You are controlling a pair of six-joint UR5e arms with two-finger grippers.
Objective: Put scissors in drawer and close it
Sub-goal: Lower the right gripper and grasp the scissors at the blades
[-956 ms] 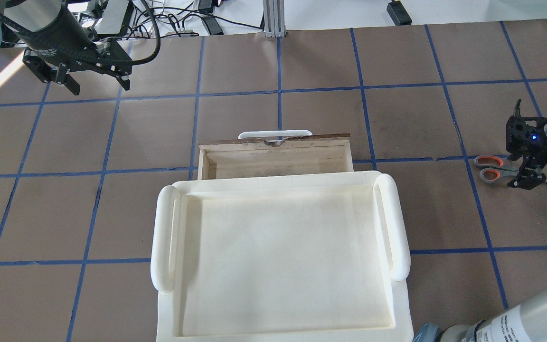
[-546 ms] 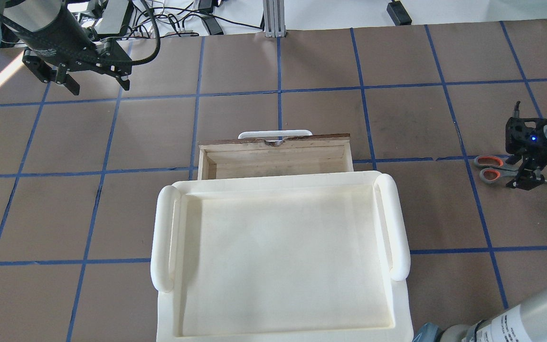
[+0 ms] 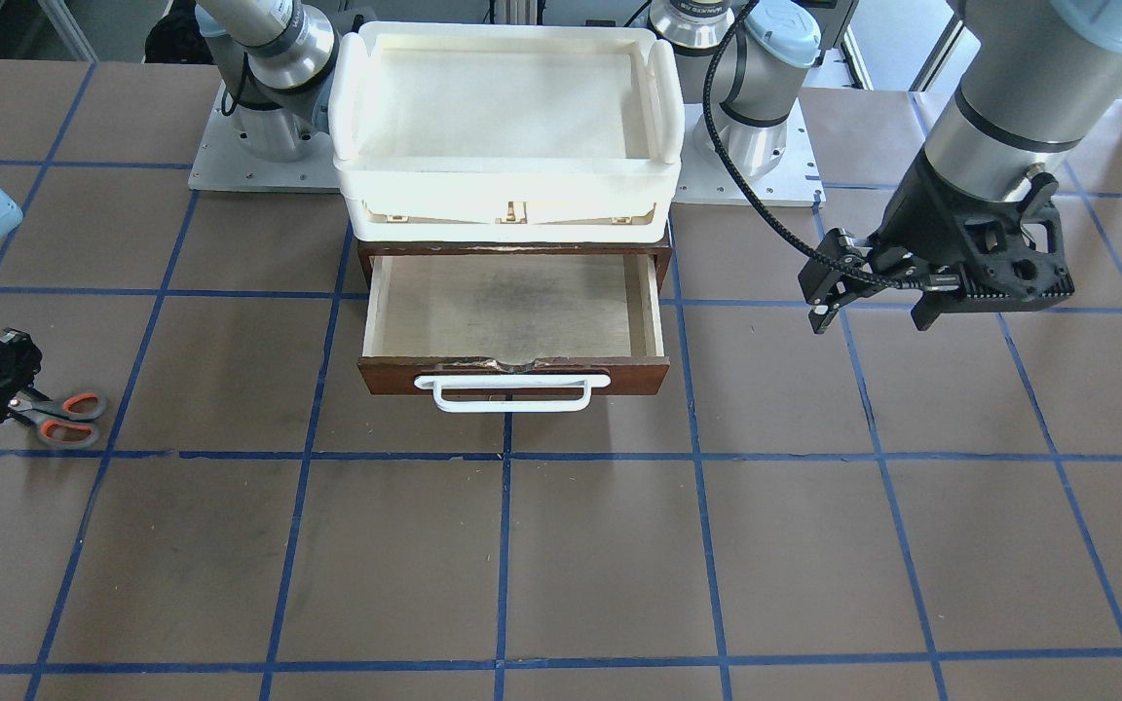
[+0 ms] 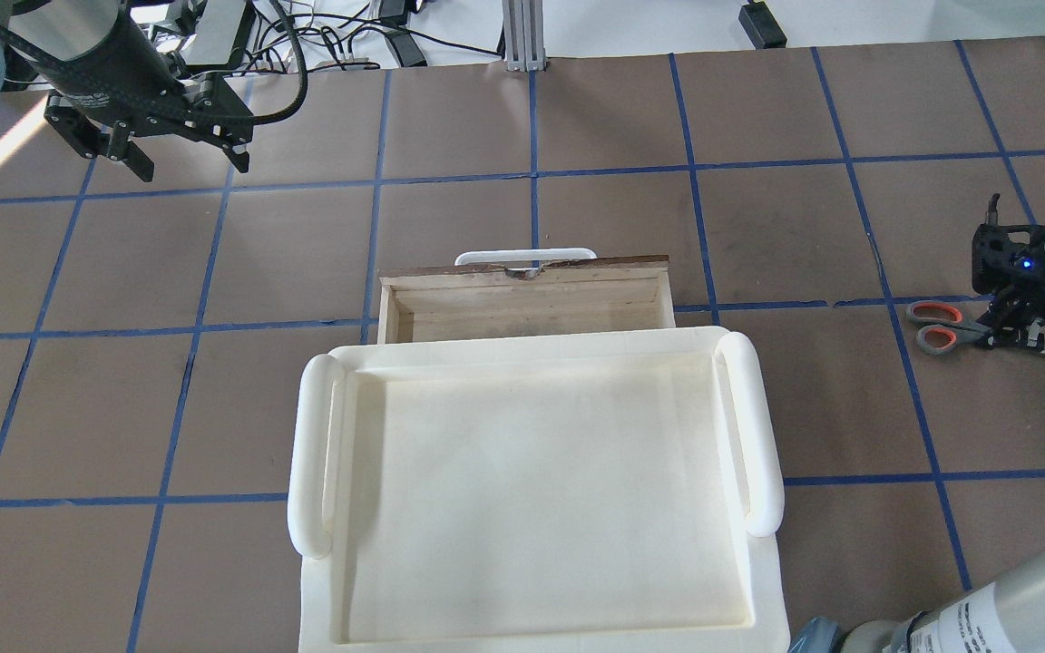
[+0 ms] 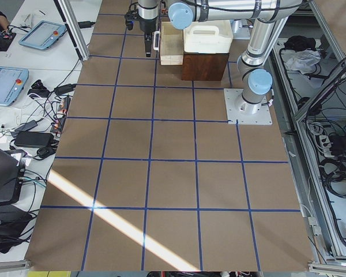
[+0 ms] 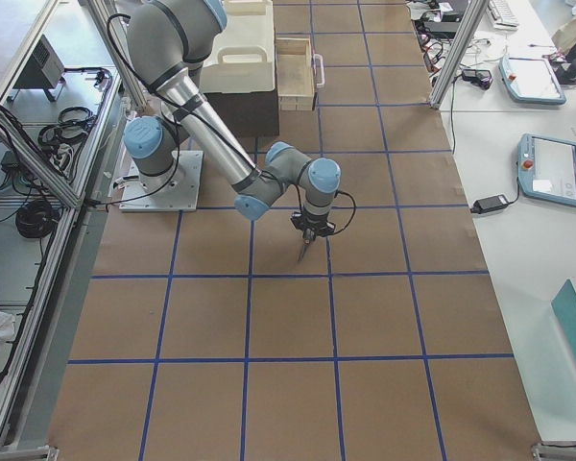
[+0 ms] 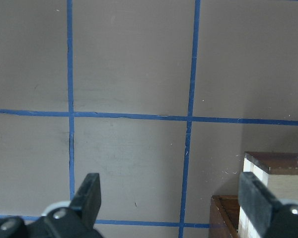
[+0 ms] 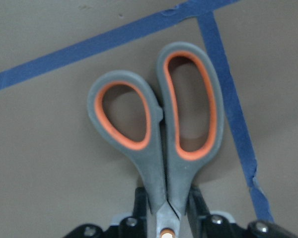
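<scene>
Scissors (image 8: 161, 148) first: they look to be lying flat on the table (image 3: 619, 545), far out on the robot's right and well apart from the drawer (image 3: 639, 375). The right gripper (image 8: 169, 204) is down on them. In the right wrist view we see its two dark fingers (image 8: 140, 206) closing in on either side of the grey shanks just below the orange-lined loops, so we call that a grip still closing on the scissors. They haven't left the surface yet, and the blades are hidden under the gripper.

Over on the other side, the left gripper (image 4: 187, 163) hangs in the air with its jaws spread wide and nothing between them (the corner of the dark cabinet just peeks into its wrist camera).

And the drawer? It is pulled out toward the operators' side with its white bar handle forward, and we see bare pale plywood inside. The cream tray (image 3: 507, 166) sits on top of the cabinet and overhangs the back of the opening.

So where do we stand? Early, we'd judge. The drawer is open and the grasp is still being made. Lifting the scissors, carrying them across, dropping them in and pushing the drawer shut all remain.
</scene>
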